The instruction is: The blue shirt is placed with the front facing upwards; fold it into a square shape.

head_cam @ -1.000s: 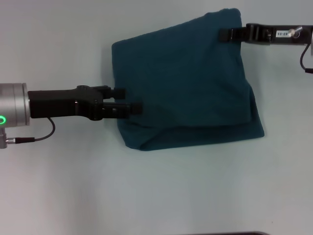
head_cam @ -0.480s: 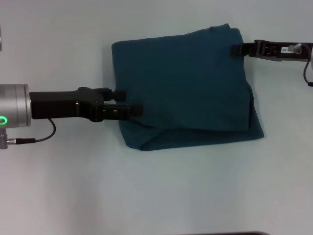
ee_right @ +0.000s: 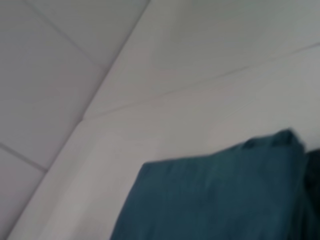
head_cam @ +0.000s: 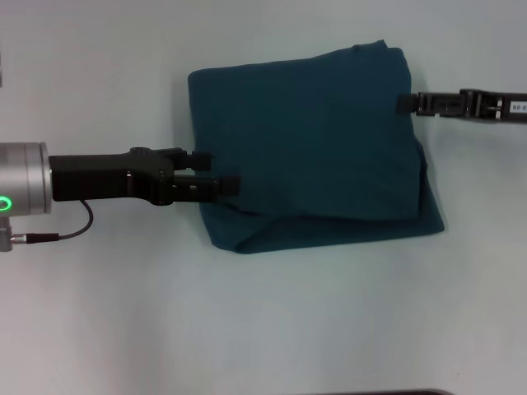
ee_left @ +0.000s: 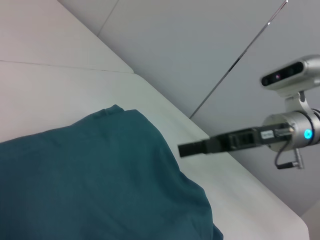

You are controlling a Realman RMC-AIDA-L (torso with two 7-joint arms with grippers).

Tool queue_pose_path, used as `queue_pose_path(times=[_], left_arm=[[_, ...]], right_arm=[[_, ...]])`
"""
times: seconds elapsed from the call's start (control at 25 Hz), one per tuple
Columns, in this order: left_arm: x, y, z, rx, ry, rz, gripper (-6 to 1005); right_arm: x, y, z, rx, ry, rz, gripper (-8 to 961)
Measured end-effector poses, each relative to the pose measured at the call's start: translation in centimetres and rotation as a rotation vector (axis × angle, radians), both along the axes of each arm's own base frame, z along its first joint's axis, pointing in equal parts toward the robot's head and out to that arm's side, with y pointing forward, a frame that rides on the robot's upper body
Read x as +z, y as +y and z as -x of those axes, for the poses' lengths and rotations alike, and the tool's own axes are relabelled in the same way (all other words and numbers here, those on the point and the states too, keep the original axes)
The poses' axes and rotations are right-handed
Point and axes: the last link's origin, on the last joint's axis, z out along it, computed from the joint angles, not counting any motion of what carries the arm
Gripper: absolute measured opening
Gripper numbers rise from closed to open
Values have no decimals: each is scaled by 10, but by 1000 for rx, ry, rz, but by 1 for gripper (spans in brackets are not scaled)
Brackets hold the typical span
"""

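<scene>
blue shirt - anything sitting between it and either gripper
Nothing visible. The left gripper is already at the left edge of the blue shirt, fingers over the cloth. The right gripper is at its right edge. Only bare table surrounds the fold.

The robot's left arm reaches in level from its own side, silver wrist cuff showing a green light, black left gripper (head_cam: pixel 218 170) stretched forward with its two fingers one above the other and a narrow gap between them, jaws parted. Opposite, the right arm extends in low and horizontal; the slim black right gripper (head_cam: pixel 405 104) points toward the left arm, its tip seen edge-on. From the left wrist camera, the right gripper (ee_left: pixel 192 148) hangs clear of the tabletop.
</scene>
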Motion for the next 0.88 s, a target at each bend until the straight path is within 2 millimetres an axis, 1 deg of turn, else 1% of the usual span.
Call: queue_pose_path(times=[0.2,0.44,0.52,0.88], left_arm=[[0,-1,1,3,-1,1,931],[-1,-1,1,3,1,4,931],[-1,-1,2,5,3,5,931],[-2,-3,5,12,8,7,931]], right_arm=[[2,-17,-7,-9,19,62,714],[4,-34,-20,-38,2,117,761],[4,-39,-23,-46,4,126,762],[1,-44,-26,-47,7,144,759]])
